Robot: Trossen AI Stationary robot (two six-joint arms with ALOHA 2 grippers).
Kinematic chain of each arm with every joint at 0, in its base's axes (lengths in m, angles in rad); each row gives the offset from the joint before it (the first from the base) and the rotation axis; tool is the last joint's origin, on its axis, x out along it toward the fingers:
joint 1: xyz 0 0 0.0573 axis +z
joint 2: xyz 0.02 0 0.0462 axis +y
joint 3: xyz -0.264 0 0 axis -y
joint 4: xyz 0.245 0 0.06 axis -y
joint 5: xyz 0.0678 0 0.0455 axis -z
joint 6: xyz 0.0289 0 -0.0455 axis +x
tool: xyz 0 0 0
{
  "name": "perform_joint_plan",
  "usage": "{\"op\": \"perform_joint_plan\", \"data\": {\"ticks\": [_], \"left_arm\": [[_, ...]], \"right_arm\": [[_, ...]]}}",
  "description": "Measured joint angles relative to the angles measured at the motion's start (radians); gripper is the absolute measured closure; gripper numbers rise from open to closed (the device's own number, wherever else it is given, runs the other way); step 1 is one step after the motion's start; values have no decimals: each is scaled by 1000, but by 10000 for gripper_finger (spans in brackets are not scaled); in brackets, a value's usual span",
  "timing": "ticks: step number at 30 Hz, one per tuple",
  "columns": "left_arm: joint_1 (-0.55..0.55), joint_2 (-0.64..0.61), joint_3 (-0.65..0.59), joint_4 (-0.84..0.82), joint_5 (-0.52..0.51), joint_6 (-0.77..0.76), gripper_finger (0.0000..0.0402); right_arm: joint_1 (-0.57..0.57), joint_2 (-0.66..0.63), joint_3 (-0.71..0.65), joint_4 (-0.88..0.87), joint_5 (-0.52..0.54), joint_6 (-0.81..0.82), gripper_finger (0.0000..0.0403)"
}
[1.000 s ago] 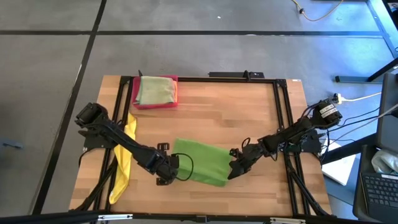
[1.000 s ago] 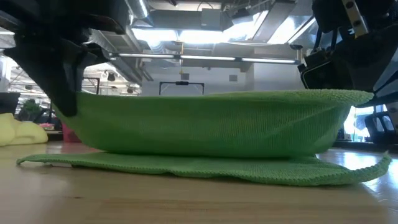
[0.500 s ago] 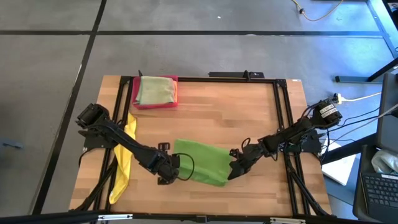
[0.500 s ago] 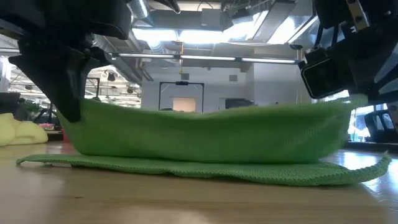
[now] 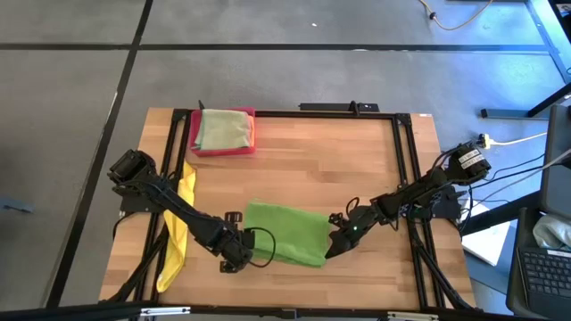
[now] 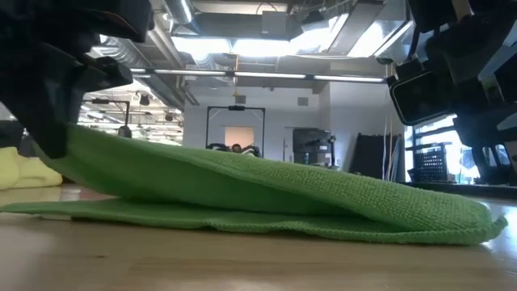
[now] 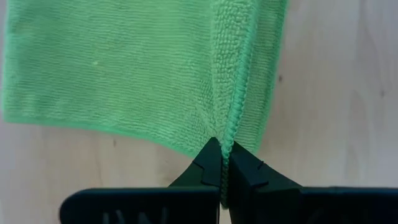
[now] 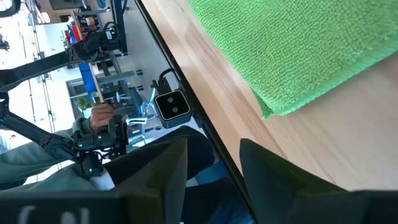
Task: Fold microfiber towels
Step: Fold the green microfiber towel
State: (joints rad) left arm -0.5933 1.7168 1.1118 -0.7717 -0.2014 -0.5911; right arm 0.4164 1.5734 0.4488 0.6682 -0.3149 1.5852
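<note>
Bright green microfiber towel (image 5: pixel 284 234) lay folded at table's near middle. My left gripper (image 7: pixel 222 163) clamped its hem; right gripper (image 5: pixel 332 249) stood released beside it. Judged 1 fold landing; next, free left corner.

A light wooden table (image 5: pixel 357 178) with a black metal frame around its edges carries everything here. A bright green towel (image 5: pixel 285 234) lies folded near the front middle, its right end flat on the wood and its left edge raised. A yellow towel (image 5: pixel 178 227) lies bunched in a long strip along the left side. At the back left sits a pink-red tray (image 5: pixel 194 143) holding a folded pale olive-green towel (image 5: pixel 223 129).
</note>
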Motion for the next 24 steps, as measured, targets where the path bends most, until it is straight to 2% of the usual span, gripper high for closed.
{"op": "perform_joint_plan", "data": {"ticks": [8, 13, 18, 24], "left_arm": [[-2, 0, 0, 13, -1, -2, 396], [-11, 0, 0, 65, 32, -10, 349], [-16, 0, 0, 74, 106, -9, 292], [-58, 0, 0, 22, 157, -2, 272]], "right_arm": [[-7, 0, 0, 0, 33, -19, 251], [-13, 0, 0, 0, 34, -69, 251], [-13, 0, 0, 0, 34, -71, 251], [-13, 0, 0, 0, -5, -75, 251]]}}
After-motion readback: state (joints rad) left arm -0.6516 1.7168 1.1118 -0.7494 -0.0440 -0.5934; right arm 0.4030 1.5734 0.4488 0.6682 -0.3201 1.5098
